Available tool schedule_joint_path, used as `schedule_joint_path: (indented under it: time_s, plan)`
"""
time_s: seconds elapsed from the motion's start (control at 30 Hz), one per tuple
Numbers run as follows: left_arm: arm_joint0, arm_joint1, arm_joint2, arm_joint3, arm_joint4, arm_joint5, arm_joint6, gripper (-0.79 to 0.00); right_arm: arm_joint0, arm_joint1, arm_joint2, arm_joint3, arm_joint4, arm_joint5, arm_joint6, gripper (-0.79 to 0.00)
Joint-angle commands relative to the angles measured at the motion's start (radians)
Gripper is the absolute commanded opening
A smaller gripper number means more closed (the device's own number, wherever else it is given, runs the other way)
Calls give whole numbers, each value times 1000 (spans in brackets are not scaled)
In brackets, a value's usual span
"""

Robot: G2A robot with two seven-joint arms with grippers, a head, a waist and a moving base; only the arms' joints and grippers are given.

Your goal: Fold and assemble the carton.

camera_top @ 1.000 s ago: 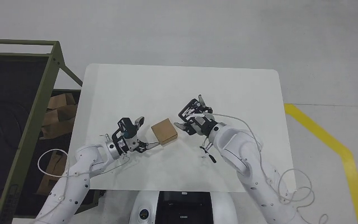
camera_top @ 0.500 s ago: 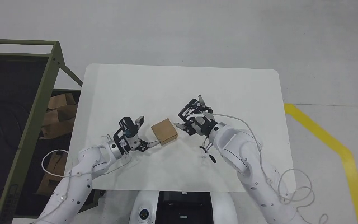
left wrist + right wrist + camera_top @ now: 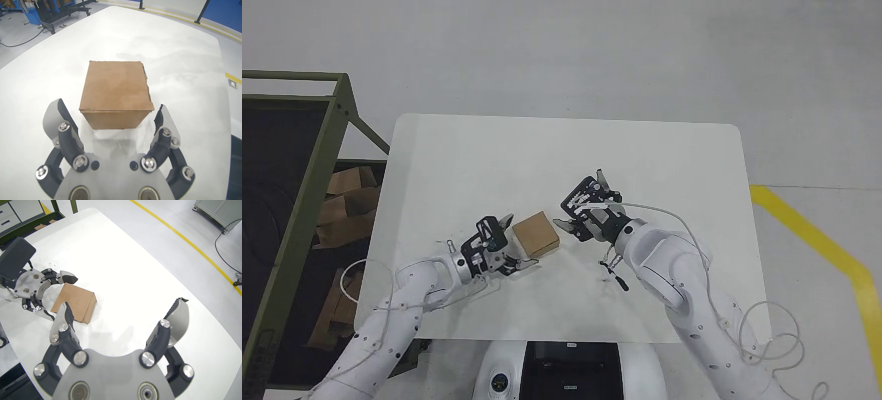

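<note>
Left gripper point(image 3: 110, 111) has advanced over the last second up to the carton point(image 3: 115, 89), a closed box resting near the middle of the table point(image 3: 662, 170), jaws spread wide flanking its near face; right gripper point(image 3: 122, 307) unchanged, spread wide, just beside the carton's opposite side.

L gripper point(image 3: 110, 106) was open wide, held low; R gripper point(image 3: 123, 303) open too, higher up. Both angled inward, facing each other.
</note>
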Motion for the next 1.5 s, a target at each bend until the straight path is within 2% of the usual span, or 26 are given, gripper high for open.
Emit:
schedule_joint_path:
  time_s: [0.0, 0.3, 0.53, 1.0, 1.03, 1.13, 1.27, 1.3, 1.33, 1.47]
  plan:
    - [-13, -4, 20, 7, 10, 14, -1, 0, 0, 0, 0, 0, 0, 0, 0, 0]
    - [-52, -15, 63, 32, 11, 19, -9, 0, 0, 0, 0, 0, 0, 0, 0, 0]
    - [-59, -25, 80, 46, -38, 63, -10, 0, 0, 0, 0, 0, 0, 0, 0, 0]
    - [-65, -31, 92, 54, -48, 74, 7, 0, 0, 0, 0, 0, 0, 0, 0, 0]
    - [-65, -32, 93, 53, -48, 74, 7, -83, 0, 0, 0, 0, 0, 0, 0, 0]
    - [-65, -33, 93, 53, -50, 78, 8, -92, 0, 0, 0, 0, 0, 0, 0, 0]
    - [-64, -34, 93, 53, -52, 81, 8, -172, 0, 0, 0, 0, 0, 0, 0, 0]
    - [-63, -34, 93, 53, -53, 82, 8, -243, 0, 0, 0, 0, 0, 0, 0, 0]
    - [-63, -34, 92, 53, -53, 83, 8, -348, 0, 0, 0, 0, 0, 0, 0, 0]
    - [-61, -34, 91, 48, -52, 87, 7, -382, 0, 0, 0, 0, 0, 0, 0, 0]
